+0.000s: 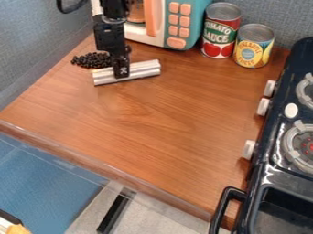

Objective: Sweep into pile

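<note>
Clamping the silver bar [144, 69] between its fingers, the gripper [121, 73] pointed downward. Dark beans [90, 60] lay heaped just behind the bar's left end. The toy microwave [198, 18] stood behind the bar, the stove [260, 171] well right of it.

Open room is offered across the middle and front of the surface [140, 128], bounded at the view's right by the stove [260, 183] and its jutting knobs [263, 107]. The back is blocked by the oven [200, 16], red can [211, 39] and yellow can [252, 50]; the upper left is crowded by the wall [30, 45], beans [90, 60], bar [145, 69] and hand [122, 74].
</note>
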Robot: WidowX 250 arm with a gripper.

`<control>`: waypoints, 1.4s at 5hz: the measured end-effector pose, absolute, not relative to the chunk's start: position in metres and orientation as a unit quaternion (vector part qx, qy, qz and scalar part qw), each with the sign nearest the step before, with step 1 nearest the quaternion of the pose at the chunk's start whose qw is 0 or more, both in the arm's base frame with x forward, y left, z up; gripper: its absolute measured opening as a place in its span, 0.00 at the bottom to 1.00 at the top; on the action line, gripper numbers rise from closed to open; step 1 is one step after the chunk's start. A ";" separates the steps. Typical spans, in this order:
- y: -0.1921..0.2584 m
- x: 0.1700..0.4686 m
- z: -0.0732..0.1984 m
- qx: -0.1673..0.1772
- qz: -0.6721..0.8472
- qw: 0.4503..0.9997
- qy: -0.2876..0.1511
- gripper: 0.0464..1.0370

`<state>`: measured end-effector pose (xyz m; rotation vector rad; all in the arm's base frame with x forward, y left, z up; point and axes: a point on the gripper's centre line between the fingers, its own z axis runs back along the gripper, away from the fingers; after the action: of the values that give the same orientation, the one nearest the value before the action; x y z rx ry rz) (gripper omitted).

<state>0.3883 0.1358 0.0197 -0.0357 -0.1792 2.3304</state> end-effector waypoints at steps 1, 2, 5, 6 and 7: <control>0.146 0.395 0.020 -0.011 0.921 0.382 -0.077 0.32; 0.153 0.400 0.021 -0.010 0.924 0.373 -0.082 0.32; 0.151 0.394 0.021 -0.019 0.925 0.372 -0.073 0.32; 0.144 0.380 0.022 -0.026 0.922 0.382 -0.052 0.32; 0.133 0.361 0.031 -0.036 0.917 0.397 -0.032 0.32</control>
<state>0.3614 0.1331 0.0312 -0.0918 -0.0811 2.3227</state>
